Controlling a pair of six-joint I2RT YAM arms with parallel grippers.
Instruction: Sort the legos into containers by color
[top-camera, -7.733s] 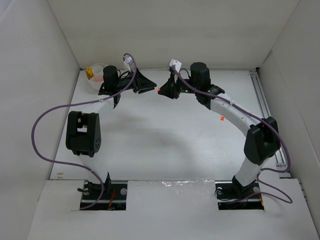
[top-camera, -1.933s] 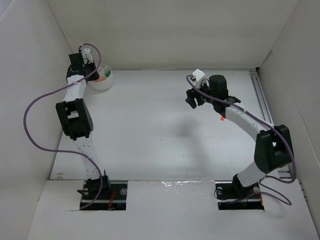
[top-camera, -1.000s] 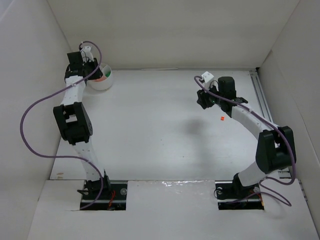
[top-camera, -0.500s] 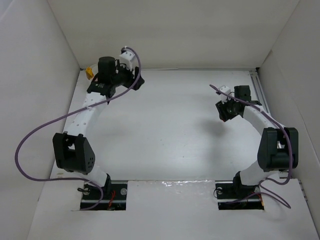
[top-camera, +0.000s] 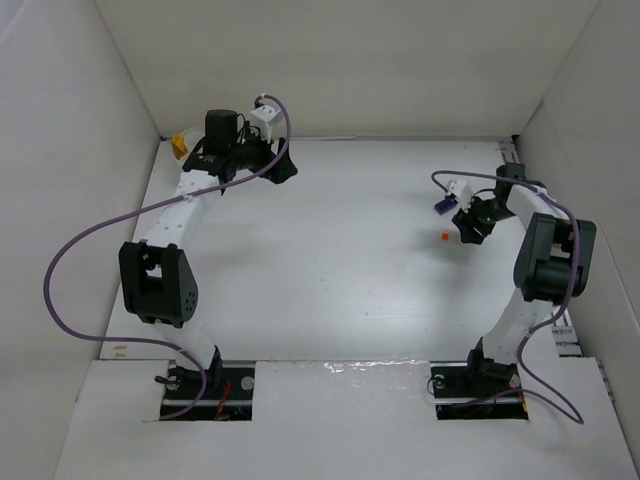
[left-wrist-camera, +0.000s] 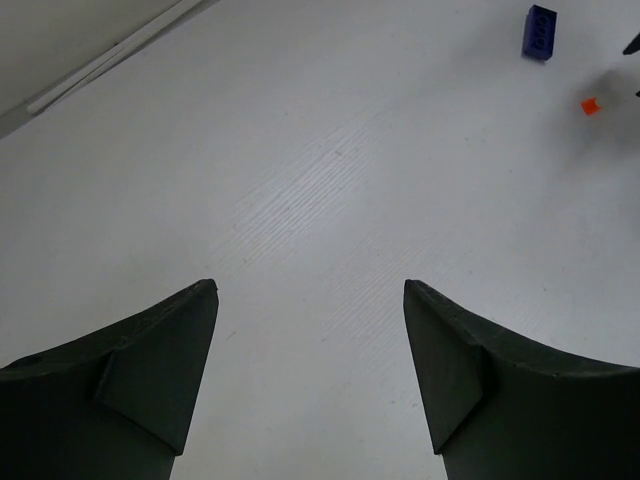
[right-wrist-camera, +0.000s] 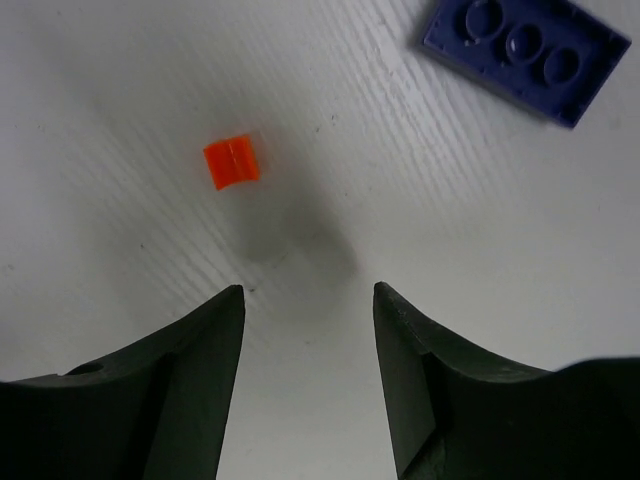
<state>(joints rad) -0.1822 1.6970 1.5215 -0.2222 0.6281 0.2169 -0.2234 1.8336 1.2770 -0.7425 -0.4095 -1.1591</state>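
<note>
Orange lego (right-wrist-camera: 231, 163) lies near the right edge of the tabletop (top-camera: 330, 270), dark blue lego (right-wrist-camera: 525, 47) just beyond it. We see our right gripper (right-wrist-camera: 307, 290) hanging beside them, released and empty; along the far edge, our left gripper (left-wrist-camera: 310, 285) gapes empty too.

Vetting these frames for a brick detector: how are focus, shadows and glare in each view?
Right wrist view: orange brick and dark blue brick are crisp; a soft grey shadow lies beside the orange one. Left wrist view: both bricks tiny at top right, the left gripper flat black. Top view: even light, shiny streak across the near table edge.
</note>
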